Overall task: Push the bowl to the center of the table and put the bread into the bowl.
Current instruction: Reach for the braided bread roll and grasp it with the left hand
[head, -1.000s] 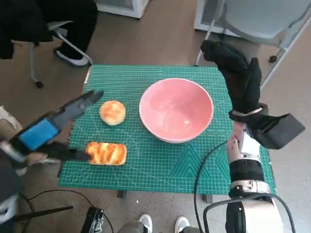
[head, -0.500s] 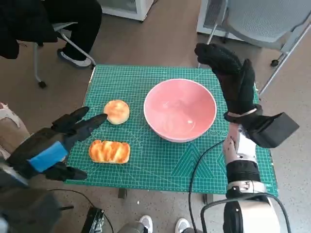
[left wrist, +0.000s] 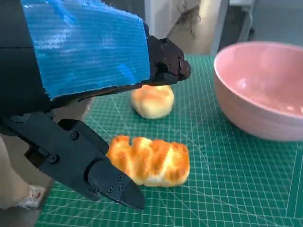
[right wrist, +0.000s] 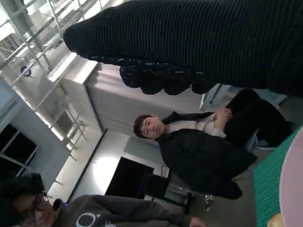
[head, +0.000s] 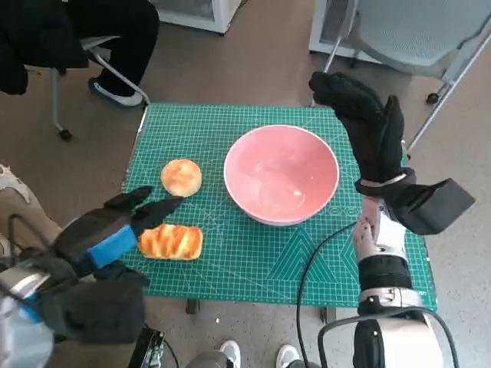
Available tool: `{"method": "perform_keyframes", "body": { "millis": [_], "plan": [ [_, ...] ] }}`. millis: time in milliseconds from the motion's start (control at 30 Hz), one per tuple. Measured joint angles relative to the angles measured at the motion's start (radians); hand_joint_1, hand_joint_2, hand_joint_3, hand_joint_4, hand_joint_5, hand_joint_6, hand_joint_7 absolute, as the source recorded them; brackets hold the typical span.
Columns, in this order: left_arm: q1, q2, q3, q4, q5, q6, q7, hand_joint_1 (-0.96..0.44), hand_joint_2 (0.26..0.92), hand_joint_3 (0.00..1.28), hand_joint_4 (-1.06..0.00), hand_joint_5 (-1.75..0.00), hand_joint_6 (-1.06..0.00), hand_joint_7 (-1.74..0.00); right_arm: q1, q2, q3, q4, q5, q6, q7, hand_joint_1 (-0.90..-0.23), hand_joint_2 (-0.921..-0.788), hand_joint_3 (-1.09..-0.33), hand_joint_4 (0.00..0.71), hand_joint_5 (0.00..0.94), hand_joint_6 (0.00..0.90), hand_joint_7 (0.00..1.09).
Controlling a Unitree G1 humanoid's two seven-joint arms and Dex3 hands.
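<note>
Two breads and one bowl lie on the bench (head: 360, 261), which is covered edge to edge by a green cutting mat with a printed grid. The bowl (head: 281, 173) is pink and wide, upright and with nothing in it; it sits right of the middle of the bench, nearer the far edge than the near one.

Next in size, the right hand (head: 367, 123), in its black knitted glove, is raised over the far right corner of the bench, just beyond the bowl's rim, its fingers curled over at the top and holding nothing. The right wrist view shows the glove as a dark band, with two people behind it.

The left hand (head: 107, 230), black with blue tape on its back, hovers at the left near edge of the bench. Its fingers (left wrist: 161, 66) are spread wide and grip nothing; in the left wrist view they bracket the long bread without touching it.

The long bread (head: 170, 241), a glazed golden loaf with ridges, lies near the front left edge, just beside the left fingertips. The round bread (head: 182, 177), smaller and paler, lies beyond it, well left of the bowl and apart from it.

A person's dark legs and a chair show past the bench's far left corner.
</note>
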Motion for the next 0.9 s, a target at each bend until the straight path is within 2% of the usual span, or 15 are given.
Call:
{"method": "perform_keyframes", "body": {
  "millis": [267, 633, 767, 900],
  "plan": [
    [-0.071, -0.044, -0.084, 0.085, 0.044, 0.04, 0.017, -0.2, 0.641, 0.0, -0.15, 0.0, -0.28, -0.01, 0.004, -0.013, -0.004, -0.019, 0.012, 0.016, 0.011, -0.682, -0.921, -0.766, 0.162, 0.001, 0.172, 0.22],
    [-0.111, -0.082, -0.166, 0.178, 0.121, 0.042, 0.064, -0.17, 0.635, 0.0, -0.17, 0.0, -0.29, -0.01, 0.022, -0.022, -0.006, -0.043, 0.02, 0.033, 0.018, -0.694, -0.921, -0.768, 0.16, 0.0, 0.167, 0.25],
    [-0.12, -0.095, -0.182, 0.205, 0.145, 0.044, 0.073, -0.19, 0.634, 0.0, -0.17, 0.0, -0.3, 0.0, 0.033, -0.026, -0.006, -0.047, 0.02, 0.034, 0.019, -0.69, -0.921, -0.77, 0.158, 0.0, 0.108, 0.37],
    [-0.129, -0.106, -0.193, 0.226, 0.153, 0.044, 0.078, -0.19, 0.634, 0.0, -0.17, 0.0, -0.3, 0.0, 0.04, -0.03, -0.005, -0.053, 0.02, 0.034, 0.019, -0.689, -0.921, -0.771, 0.158, 0.0, 0.086, 0.41]
  ]
}}
